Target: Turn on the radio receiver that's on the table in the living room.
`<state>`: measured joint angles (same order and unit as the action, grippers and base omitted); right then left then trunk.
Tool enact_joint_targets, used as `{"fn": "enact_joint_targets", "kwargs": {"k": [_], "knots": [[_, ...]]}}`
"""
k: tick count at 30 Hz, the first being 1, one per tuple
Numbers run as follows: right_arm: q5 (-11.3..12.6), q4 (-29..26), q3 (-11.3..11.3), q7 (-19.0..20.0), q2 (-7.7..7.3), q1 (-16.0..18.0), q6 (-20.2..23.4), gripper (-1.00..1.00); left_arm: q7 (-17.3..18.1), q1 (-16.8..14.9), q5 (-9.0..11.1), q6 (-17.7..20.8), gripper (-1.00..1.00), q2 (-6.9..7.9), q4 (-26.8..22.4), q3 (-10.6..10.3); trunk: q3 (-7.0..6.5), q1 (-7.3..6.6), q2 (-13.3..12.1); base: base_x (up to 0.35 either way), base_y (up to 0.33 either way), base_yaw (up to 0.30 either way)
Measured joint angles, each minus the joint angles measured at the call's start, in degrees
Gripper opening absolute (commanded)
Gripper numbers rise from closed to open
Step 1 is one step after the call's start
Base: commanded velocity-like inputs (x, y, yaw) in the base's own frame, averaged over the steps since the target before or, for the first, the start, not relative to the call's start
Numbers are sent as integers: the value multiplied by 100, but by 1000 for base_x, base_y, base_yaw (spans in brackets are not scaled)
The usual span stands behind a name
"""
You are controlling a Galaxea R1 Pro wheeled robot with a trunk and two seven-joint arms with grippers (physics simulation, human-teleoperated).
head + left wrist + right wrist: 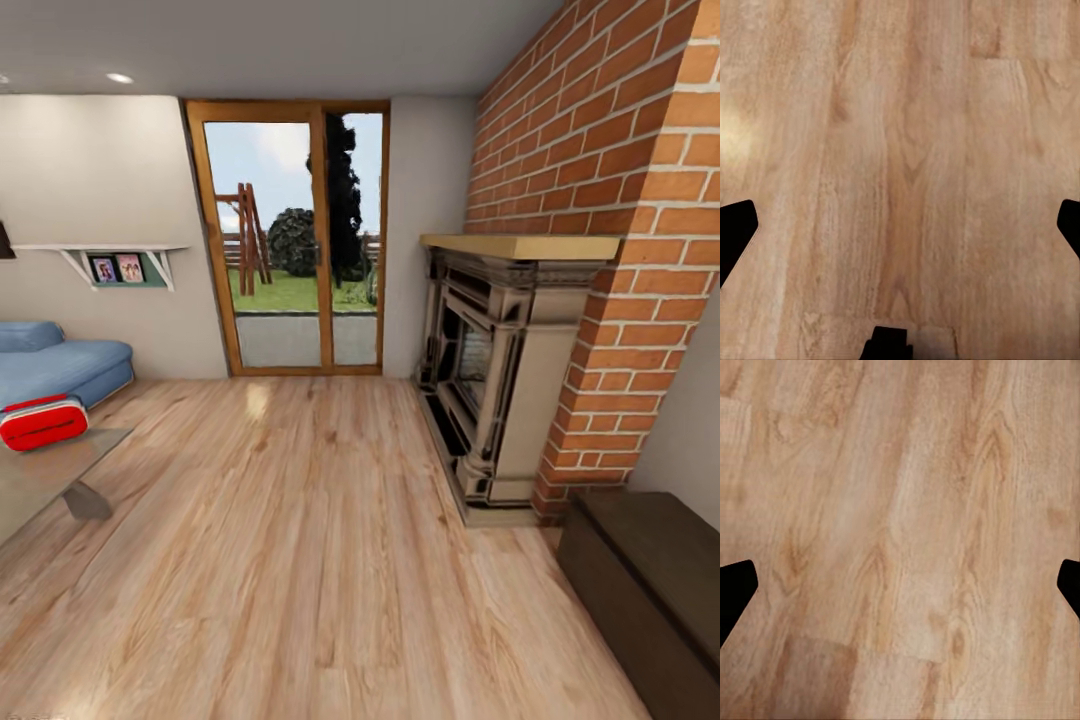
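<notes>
Left end effector point(900, 232): the two dark fingertips point(736, 232) sit at opposite edges of the left wrist view, spread wide apart. Nothing lies between them. Below them is bare light wood floor point(907, 135).

Right end effector point(900, 592): the fingertips point(735, 592) stand equally wide apart at the edges of the right wrist view, holding nothing. The same plank floor point(907, 510) lies beneath.

Head view, outward from the robot: the wood floor point(300, 540) covers the middle of the room. At the far left edge stands the table point(50, 470), a low glossy grey-brown top on a short metal leg point(88, 500). The radio receiver point(42, 422), a bright red rounded box, rests on the far corner of the table, partly cut by the picture edge. Its knobs cannot be made out. Just behind it is a blue sofa point(60, 365).

On the far wall, a white shelf point(110, 255) carries small framed pictures. A wood-framed glass door point(295, 240) shows a lawn and trees outside. To the right, a fireplace point(490, 400) with a tan mantel is set in a red brick chimney point(610, 200). A long dark wood bench point(650, 590) stands in the near right corner, just beside the brickwork.
</notes>
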<state>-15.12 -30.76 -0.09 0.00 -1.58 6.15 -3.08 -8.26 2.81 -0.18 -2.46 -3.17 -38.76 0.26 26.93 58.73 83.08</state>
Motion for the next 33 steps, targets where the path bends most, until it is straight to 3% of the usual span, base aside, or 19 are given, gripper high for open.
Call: {"fn": "enact_joint_targets", "kwargs": {"k": [33], "knots": [[-1,0,1,0,0,0,0,100,-9,0,-8,9,100,0,0,0,0,0,0,326,0,261]]}}
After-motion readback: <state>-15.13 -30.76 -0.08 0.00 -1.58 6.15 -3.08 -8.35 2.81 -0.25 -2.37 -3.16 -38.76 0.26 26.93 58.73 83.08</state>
